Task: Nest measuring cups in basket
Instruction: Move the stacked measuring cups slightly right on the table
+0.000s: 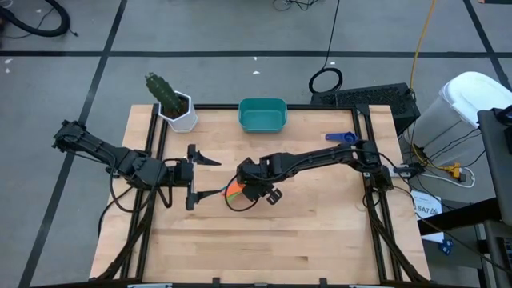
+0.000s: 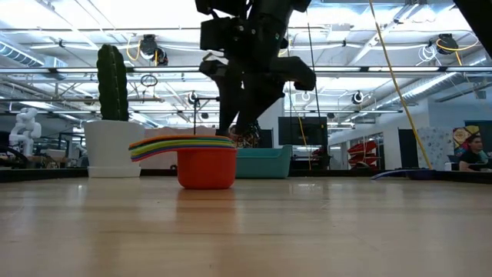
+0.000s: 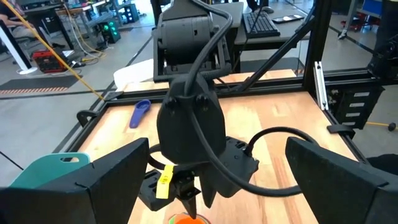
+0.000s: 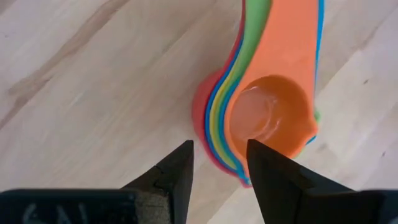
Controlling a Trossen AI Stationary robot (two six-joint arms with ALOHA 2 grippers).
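A nested stack of measuring cups, red outermost and orange innermost, stands on its base on the table's middle. The handles fan out toward the table's left. My right gripper points steeply down over the stack's rim and is open. One finger is over the orange bowl and the other is outside the red wall. My left gripper hovers wide open just left of the stack, with nothing in it. The teal basket sits at the far edge. My right gripper straddles the stack's layered rim from above, and a gap shows beside each finger. I cannot tell whether either fingertip touches the cups. The stack stands upright on the table.
A single blue cup lies on the table at the far right. A white pot with a cactus stands at the far left, beside the basket. Bare wood stretches from the stack to the near edge.
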